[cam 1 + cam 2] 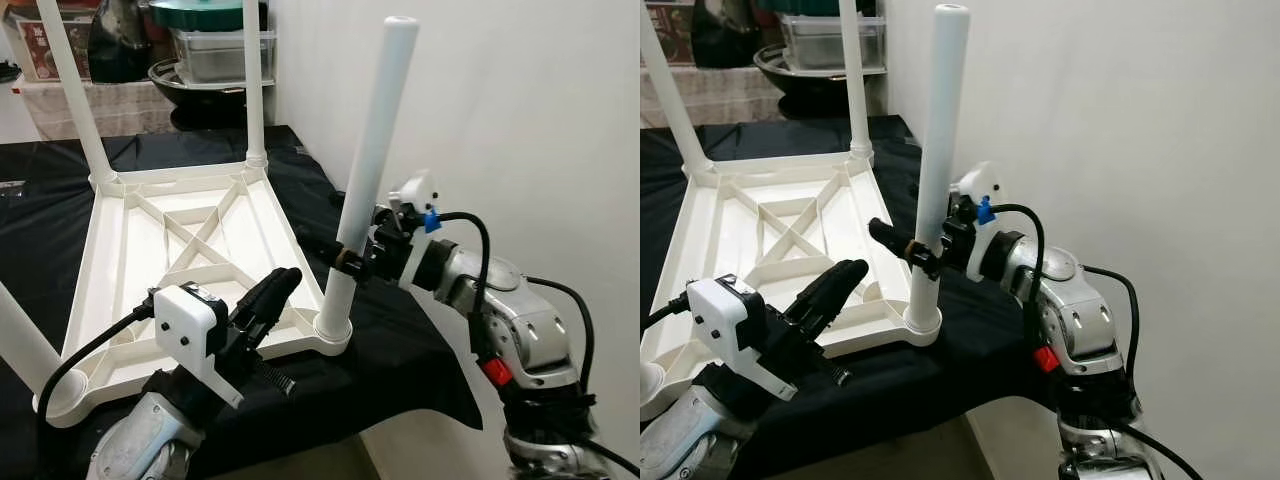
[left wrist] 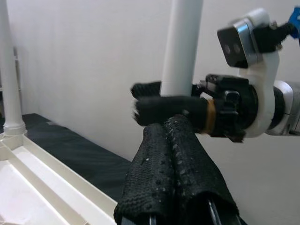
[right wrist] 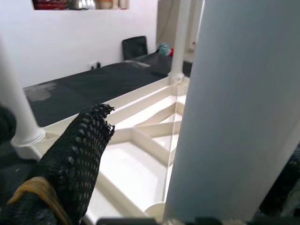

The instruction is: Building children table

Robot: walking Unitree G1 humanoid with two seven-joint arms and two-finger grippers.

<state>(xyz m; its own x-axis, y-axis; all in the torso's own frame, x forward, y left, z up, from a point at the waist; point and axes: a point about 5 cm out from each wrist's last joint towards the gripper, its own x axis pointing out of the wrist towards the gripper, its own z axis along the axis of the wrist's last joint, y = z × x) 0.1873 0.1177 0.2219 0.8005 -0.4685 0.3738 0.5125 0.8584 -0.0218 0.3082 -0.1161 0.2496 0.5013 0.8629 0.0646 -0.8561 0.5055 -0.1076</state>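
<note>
Table top [image 1: 120, 262], white plastic and turned underside up, lay on the black cloth [image 1: 400, 350] with its ribbed frame showing, and the near table leg [image 1: 368, 160] stood in the corner socket [image 1: 333, 335] beside the white wall [image 1: 540, 120], tilted slightly. My right gripper [image 1: 352, 258] was open around that leg low on its shaft, one finger on each side. My left gripper [image 1: 268, 297] hovered over the near edge of the table top with its fingers [image 2: 173, 173] pressed together, grasping nothing, pointing toward the leg

Silver arms, black cables, black textured end effector [image 1: 902, 246] fingers, white wrist cameras.
</note>
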